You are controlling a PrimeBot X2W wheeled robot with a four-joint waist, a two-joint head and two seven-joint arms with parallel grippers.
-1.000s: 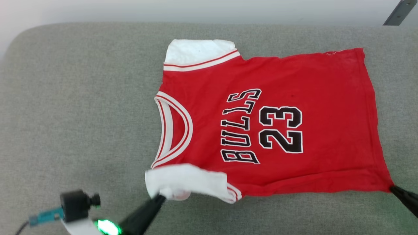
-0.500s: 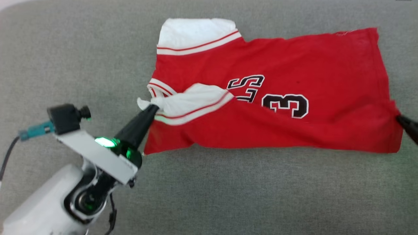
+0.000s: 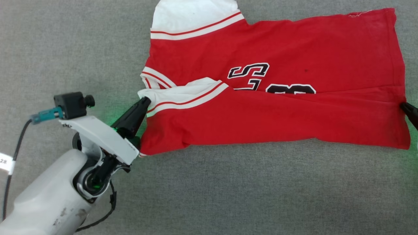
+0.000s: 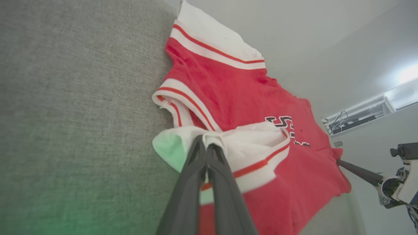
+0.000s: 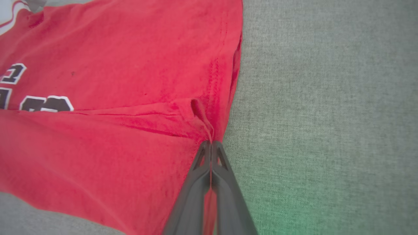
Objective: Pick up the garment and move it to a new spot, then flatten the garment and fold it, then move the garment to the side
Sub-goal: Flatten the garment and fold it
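Note:
The garment [image 3: 277,49], a red jersey with white sleeves and dark lettering, lies on a grey cushion with its near half folded over the far half. My left gripper [image 3: 145,100] is shut on the near white sleeve [image 4: 248,143], held over the collar area. The left wrist view has the closed fingers [image 4: 209,153] pinching that sleeve. My right gripper [image 3: 403,105] is shut on the red hem corner at the right edge; in the right wrist view its fingers [image 5: 210,147] clamp a pinch of red cloth [image 5: 98,130]. The lettering is partly covered by the fold.
The grey fabric cushion [image 3: 228,195] spreads around the jersey, with bare room in front and to the left. My left forearm and its wrist camera [image 3: 70,104] sit at the lower left. In the left wrist view a shelf with cables [image 4: 356,117] stands beyond the cushion.
Both grippers have carried the near edge of the jersey away from me, folding it over the lettering. The head camera has also tilted, shifting the whole picture.

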